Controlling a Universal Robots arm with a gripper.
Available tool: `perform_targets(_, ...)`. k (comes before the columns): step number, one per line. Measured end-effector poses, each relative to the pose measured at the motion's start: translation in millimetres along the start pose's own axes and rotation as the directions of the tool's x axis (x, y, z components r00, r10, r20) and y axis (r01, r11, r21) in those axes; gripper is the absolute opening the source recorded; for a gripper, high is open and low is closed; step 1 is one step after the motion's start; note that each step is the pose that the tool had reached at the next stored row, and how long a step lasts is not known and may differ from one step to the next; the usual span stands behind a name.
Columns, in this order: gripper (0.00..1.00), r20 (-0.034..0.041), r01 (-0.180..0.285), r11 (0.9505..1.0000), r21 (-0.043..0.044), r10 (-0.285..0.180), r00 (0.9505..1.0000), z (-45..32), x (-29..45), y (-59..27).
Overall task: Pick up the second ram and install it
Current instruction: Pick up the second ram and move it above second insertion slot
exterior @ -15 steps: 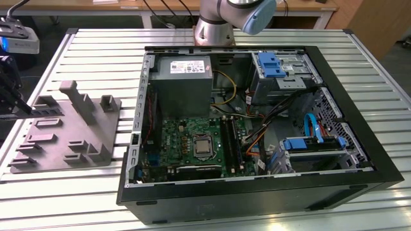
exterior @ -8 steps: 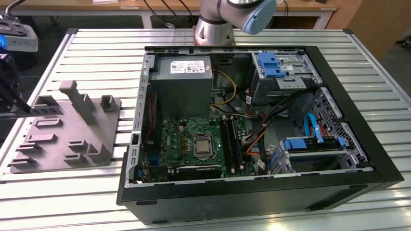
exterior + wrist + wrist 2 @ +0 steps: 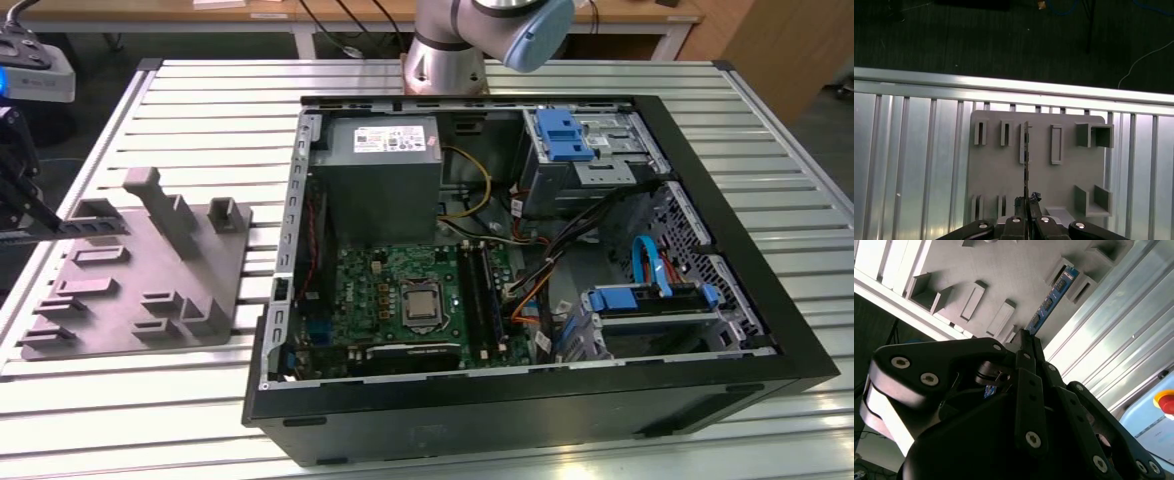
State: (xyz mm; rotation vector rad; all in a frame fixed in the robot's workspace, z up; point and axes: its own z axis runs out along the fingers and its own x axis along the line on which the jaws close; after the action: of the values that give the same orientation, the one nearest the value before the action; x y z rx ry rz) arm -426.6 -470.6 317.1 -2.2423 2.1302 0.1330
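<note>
Over the gray holder [image 3: 999, 180], downward hand [image 3: 1027, 201], tight grip on the second ram [image 3: 1026, 145].

Tray [image 3: 134, 290] and open case [image 3: 534, 410] side by side on the table [image 3: 747, 90].
Tray at the exterior view's left, case right, motherboard [image 3: 380, 290] inside it; the gripper [image 3: 1027, 202] clamps the second ram [image 3: 1026, 145] over the tray.
</note>
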Motion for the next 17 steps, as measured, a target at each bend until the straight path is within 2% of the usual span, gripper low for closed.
perform_targets(17, 0.13, 0.0117, 0.0, 1.0, 0.0005, 0.0, 0.9999, -10.6, -1.0, 0.3)
